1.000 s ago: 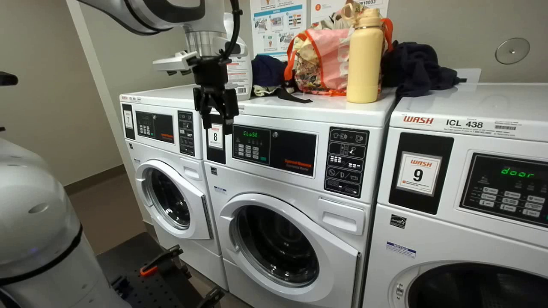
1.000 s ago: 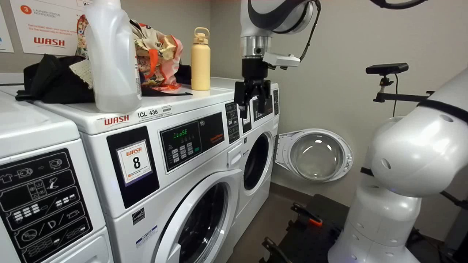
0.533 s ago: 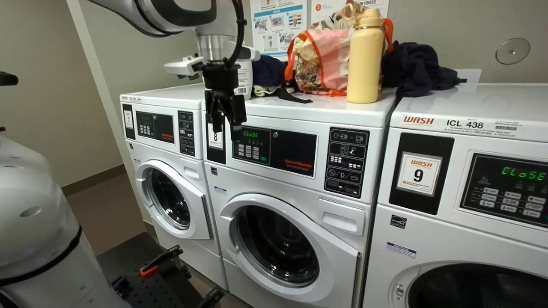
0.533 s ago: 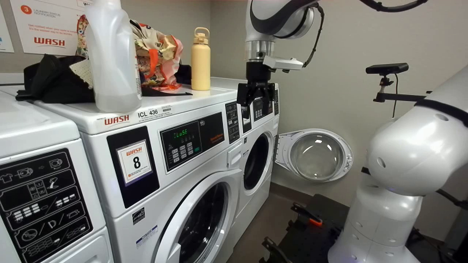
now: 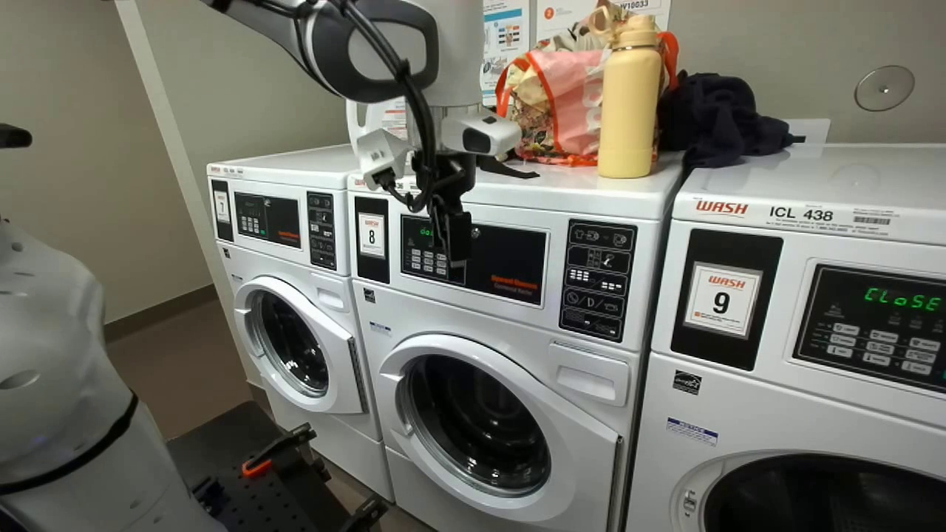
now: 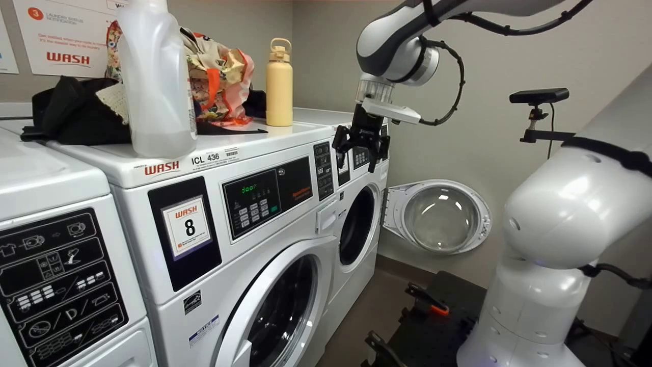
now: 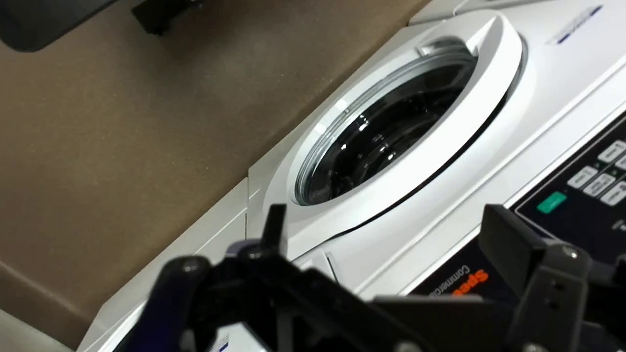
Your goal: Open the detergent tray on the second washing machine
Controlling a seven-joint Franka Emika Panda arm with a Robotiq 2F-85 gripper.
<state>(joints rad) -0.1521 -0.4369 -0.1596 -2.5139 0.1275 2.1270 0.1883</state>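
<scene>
The second washing machine, white with an "8" card, has a white-ringed door that is shut. It also shows in an exterior view and the wrist view. Its white detergent tray sits flush under the fascia, right of the door top; it shows too in an exterior view. In the wrist view the tray is partly hidden behind a finger. My gripper is open and empty, tilted, in front of the control display. Both fingers stand apart in an exterior view and the wrist view.
Washer 9 stands beside it, its round door swung open. Washer 7 stands on the far side. A yellow bottle, a bag and a detergent jug stand on top. A black platform carries clamps.
My gripper has moved from beside the "8" card across toward the tray side and lower, and its wrist has turned and tilted. The washer 8 display changed from "CLOSE" to "door".
</scene>
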